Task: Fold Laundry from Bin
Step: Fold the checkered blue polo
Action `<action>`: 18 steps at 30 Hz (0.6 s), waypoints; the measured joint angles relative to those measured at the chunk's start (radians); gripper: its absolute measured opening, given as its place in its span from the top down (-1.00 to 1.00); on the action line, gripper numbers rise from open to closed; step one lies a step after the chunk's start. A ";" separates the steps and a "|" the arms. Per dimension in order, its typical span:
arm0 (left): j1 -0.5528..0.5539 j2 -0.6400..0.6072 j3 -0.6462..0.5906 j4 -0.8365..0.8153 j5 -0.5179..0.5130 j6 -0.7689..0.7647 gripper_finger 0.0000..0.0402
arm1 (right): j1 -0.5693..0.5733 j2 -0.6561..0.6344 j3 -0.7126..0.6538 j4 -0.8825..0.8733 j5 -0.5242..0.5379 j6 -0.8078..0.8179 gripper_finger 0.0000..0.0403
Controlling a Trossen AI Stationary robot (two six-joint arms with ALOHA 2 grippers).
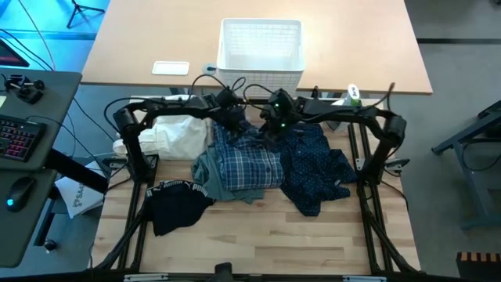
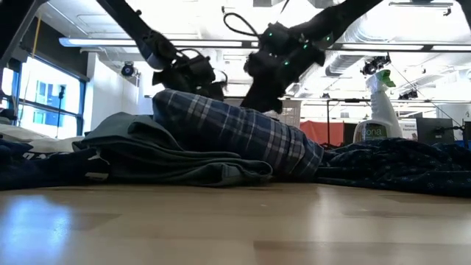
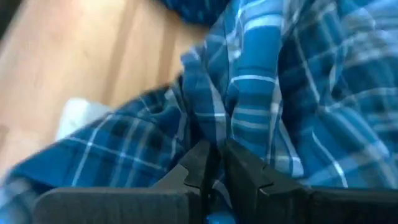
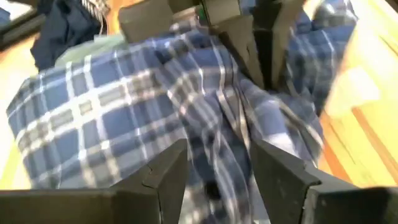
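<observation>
Between both grippers sits the plaid shirt (image 1: pixel 249 160), bunched mid-table. Left gripper (image 3: pixel 214 167) has its fingers nearly together, pinching a shirt fold. Right gripper (image 4: pixel 214 165) is just beside it, fingers spread over the cloth. Bin (image 1: pixel 261 48) stands beyond both.

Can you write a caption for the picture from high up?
Both grippers meet over the plaid shirt before the bin.

Overhead illumination is even; my arms cast soft shadows on the table (image 1: pixel 258 235). At table height, ceiling strip lights (image 2: pixel 110 42) and a bright window (image 2: pixel 44 96) produce backlight, silhouetting my arms. Both wrist cameras render the plaid shirt (image 3: pixel 298 93) blurred.
</observation>
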 joint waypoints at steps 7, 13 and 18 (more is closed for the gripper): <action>-0.010 0.032 -0.039 0.135 0.002 -0.017 0.92 | 0.018 -0.072 0.000 -0.053 0.038 -0.018 0.18; -0.010 -0.069 0.067 -0.097 -0.006 0.052 0.96 | 0.054 -0.047 0.000 -0.043 0.100 -0.093 0.18; -0.008 -0.158 0.126 -0.273 -0.029 0.105 0.97 | 0.103 0.019 0.000 0.051 0.126 -0.232 0.18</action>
